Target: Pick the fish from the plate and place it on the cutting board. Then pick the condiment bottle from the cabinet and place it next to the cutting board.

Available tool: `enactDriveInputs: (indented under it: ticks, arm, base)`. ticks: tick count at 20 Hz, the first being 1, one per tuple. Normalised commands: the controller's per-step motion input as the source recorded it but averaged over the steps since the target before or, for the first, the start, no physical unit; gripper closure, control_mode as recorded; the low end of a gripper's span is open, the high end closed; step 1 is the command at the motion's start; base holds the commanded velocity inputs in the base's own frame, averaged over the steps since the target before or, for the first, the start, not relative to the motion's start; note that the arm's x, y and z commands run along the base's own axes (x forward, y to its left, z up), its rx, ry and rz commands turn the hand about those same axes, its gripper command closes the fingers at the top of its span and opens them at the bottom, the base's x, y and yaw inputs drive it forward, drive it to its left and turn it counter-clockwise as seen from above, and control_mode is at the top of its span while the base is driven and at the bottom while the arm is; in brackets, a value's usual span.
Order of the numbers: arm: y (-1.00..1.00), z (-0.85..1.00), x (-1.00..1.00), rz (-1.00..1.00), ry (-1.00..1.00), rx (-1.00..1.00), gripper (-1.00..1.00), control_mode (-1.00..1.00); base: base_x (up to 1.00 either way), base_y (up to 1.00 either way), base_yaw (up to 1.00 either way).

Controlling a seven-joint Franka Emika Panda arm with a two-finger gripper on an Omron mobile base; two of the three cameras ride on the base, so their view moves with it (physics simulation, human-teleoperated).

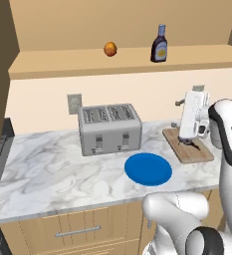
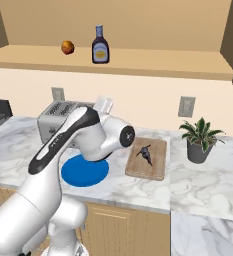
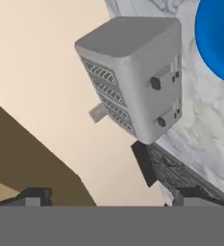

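The small dark fish (image 2: 145,154) lies on the wooden cutting board (image 2: 155,167), which sits right of the empty blue plate (image 2: 85,172). In the left base view my hand hangs just above the cutting board (image 1: 199,155) and hides part of the fish. My gripper (image 3: 112,197) is open and holds nothing; it points sideways towards the toaster. The brown condiment bottle (image 1: 160,45) with its yellow label stands upright on the cabinet (image 1: 62,62) shelf, high above the gripper (image 1: 189,97). From the right base view the bottle (image 2: 100,46) is at upper left.
A grey toaster (image 1: 110,128) stands on the marble counter behind the blue plate (image 1: 148,169). An orange fruit (image 1: 110,49) rests on the shelf left of the bottle. A potted plant (image 2: 200,142) is right of the board. A dark stove edge (image 3: 180,175) lies beyond the toaster.
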Motion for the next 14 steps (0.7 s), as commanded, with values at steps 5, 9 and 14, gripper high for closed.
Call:
enactDriveInputs:
  ticks: [5,9,14]
  arm:
    - [0.29,0.23,0.00,-0.24,0.29,0.30,-1.00,-1.00]
    - [0.20,0.22,0.00,-0.20,0.26,0.31,-1.00,-1.00]
    - [0.02,0.20,0.01,-0.14,0.19,0.32,-1.00,-1.00]
  base:
    - [0.00,0.00,0.00]
    - [0.00,0.00,0.00]
    - [0.00,0.00,0.00]
